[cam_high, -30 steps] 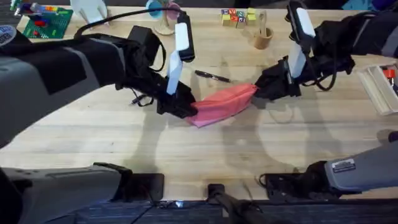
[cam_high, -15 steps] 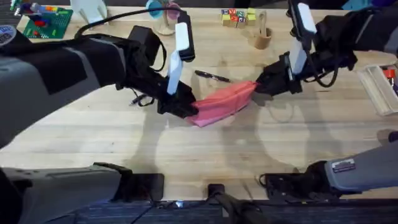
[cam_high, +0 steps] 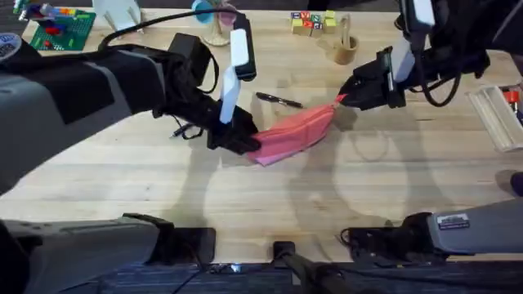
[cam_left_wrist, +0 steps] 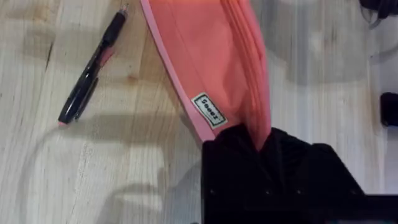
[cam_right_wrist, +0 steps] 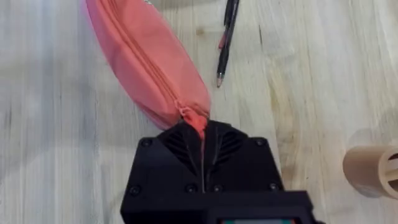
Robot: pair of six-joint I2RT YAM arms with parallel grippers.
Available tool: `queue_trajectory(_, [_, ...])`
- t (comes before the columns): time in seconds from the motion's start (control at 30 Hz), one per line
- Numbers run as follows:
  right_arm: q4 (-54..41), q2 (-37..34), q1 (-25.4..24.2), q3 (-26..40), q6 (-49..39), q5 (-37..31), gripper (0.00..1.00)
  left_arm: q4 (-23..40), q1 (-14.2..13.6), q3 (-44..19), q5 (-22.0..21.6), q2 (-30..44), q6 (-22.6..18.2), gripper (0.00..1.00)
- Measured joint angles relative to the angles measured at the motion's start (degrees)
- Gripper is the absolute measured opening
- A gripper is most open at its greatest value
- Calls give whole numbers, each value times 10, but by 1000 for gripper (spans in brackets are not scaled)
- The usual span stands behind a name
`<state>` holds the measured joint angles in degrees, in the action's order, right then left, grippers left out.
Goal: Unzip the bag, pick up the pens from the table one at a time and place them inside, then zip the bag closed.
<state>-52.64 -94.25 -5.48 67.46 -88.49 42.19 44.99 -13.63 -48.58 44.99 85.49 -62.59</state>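
The bag (cam_high: 292,133) lies mid-table (cam_high: 270,204), with 1 pen (cam_high: 279,100) just behind it; the left gripper (cam_high: 242,140) clamps one end while the right gripper (cam_high: 345,96) pinches the zipper tab at the other. This looks like the unzipping step, and the next move calls for a steady pull along the zipper line. A small white label (cam_left_wrist: 208,111) on the bag has a short printed word on it.

We look down from high above the table (cam_high: 270,204), over the arm bases, facing forward, far enough to see both arms and the whole pink bag (cam_high: 292,135). Our left wrist camera sits very close to one end of the bag (cam_left_wrist: 211,62), looking along it. Our right wrist camera sits very close to the other end (cam_right_wrist: 146,62), looking back along it. Both wrist views share the bag and the same pen (cam_left_wrist: 90,71) (cam_right_wrist: 225,40) lying beside it, which we also see from above (cam_high: 278,100).
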Motion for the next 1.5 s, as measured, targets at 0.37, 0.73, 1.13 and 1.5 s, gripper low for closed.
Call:
queue_trajectory(0.37, [2,0,9,0,9,3,30,1,0,0,0,0,0,42])
queue_trajectory(0.73, [4,0,112,7,11,8,30,2,0,0,0,0,0,42])
queue_trajectory(1.13, [11,0,225,7,30,32,30,6,0,0,0,0,0,42])
queue_trajectory(1.5, [77,0,308,8,78,32,30,6,0,0,0,0,0,42])
